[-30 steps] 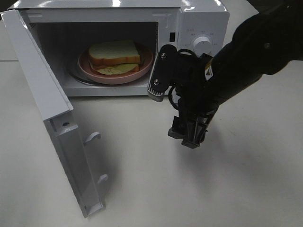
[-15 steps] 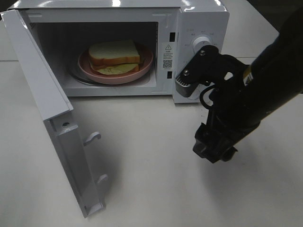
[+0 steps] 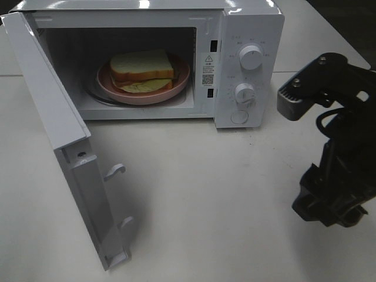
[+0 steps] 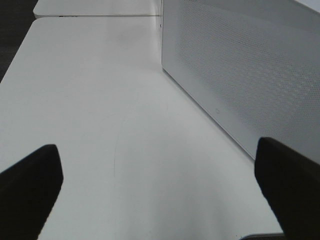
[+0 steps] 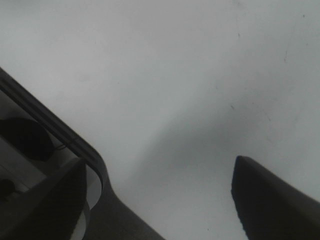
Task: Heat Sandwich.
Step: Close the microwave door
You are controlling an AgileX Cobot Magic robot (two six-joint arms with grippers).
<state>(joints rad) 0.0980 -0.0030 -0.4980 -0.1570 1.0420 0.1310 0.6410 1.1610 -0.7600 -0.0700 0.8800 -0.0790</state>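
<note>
The sandwich point(image 3: 143, 67), white bread with a pale yellow filling, lies on a round pink plate point(image 3: 181, 80) inside the open microwave point(image 3: 249, 23). My right gripper point(image 3: 328, 210) hangs over the table at the right of the microwave, well away from its opening. In the right wrist view its dark fingers point(image 5: 270, 200) stand apart over bare table, with nothing between them. My left gripper point(image 4: 160, 197) is out of the exterior high view. In the left wrist view it is open and empty, beside the microwave's perforated outer wall point(image 4: 240, 75).
The microwave door point(image 3: 53, 117) swings far out to the front left, with its latch hooks point(image 3: 116, 170) pointing right. Two knobs point(image 3: 251, 57) and a round button point(image 3: 239, 117) are on the control panel. A dark-rimmed edge point(image 5: 75, 145) crosses a corner of the right wrist view.
My right arm has pulled back from the microwave's opening, moving right and toward the table's front. The control panel now shows in full. Sandwich, plate and door have not moved.
</note>
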